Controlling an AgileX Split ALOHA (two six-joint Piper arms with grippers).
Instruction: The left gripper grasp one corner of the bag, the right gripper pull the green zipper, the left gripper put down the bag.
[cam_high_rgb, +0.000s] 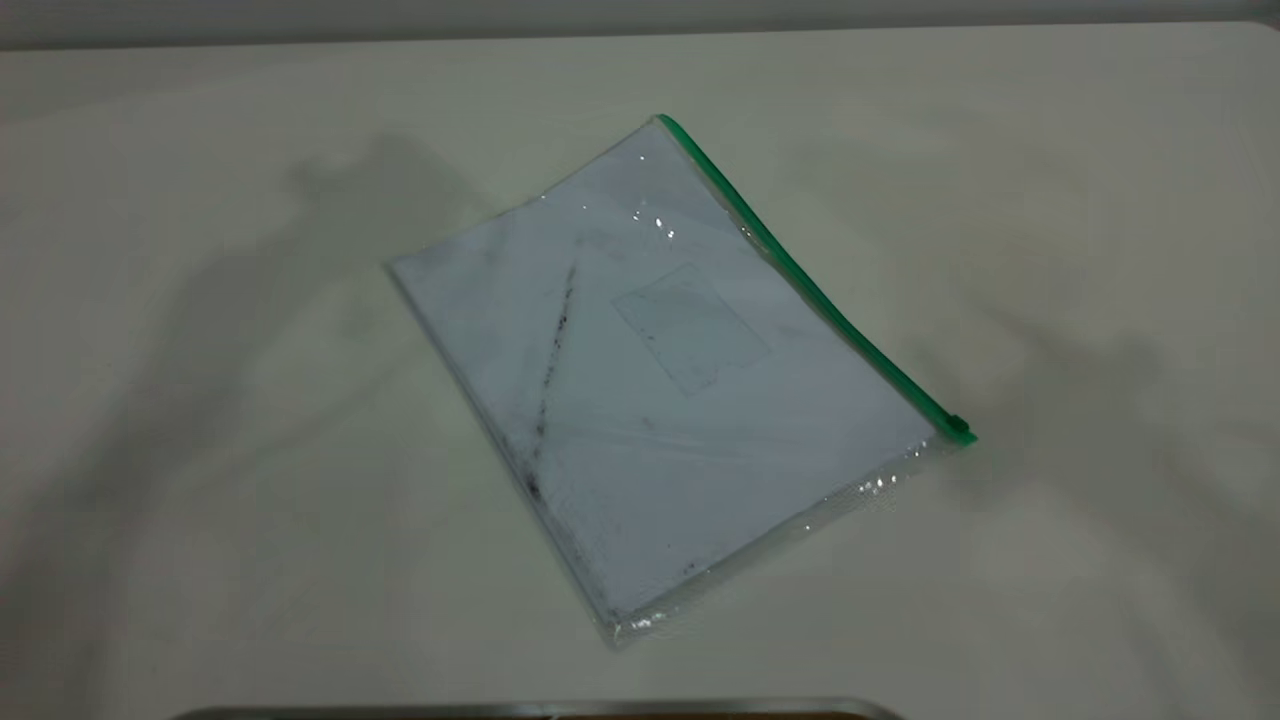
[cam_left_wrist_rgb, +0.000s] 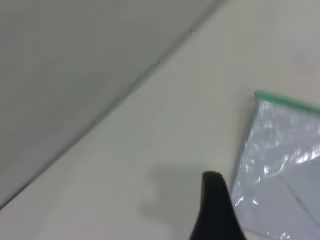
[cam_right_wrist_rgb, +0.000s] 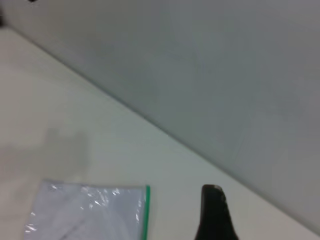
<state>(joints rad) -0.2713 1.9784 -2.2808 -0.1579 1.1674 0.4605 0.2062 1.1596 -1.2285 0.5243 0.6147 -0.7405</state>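
Left tool (cam_left_wrist_rgb: 216, 210) above worktop (cam_high_rgb: 200, 450) beside bag (cam_high_rgb: 660, 380), right tool (cam_right_wrist_rgb: 215, 212) near zipper (cam_high_rgb: 815, 290); jaws open for both. Bag flat mid-worktop, zipper along right edge, slider (cam_high_rgb: 958, 428) at near end.

The flat clear plastic bag (cam_high_rgb: 660, 400) is glossy, with bright glints along its crinkled edges, and the white paper sheet (cam_high_rgb: 640, 470) inside it looks matt and smudged with a dark streak. Along one long edge of the bag, the thin bright green plastic zipper (cam_high_rgb: 820, 290) appears smooth. The pale table top (cam_high_rgb: 200, 450) beneath the bag is matt and even.
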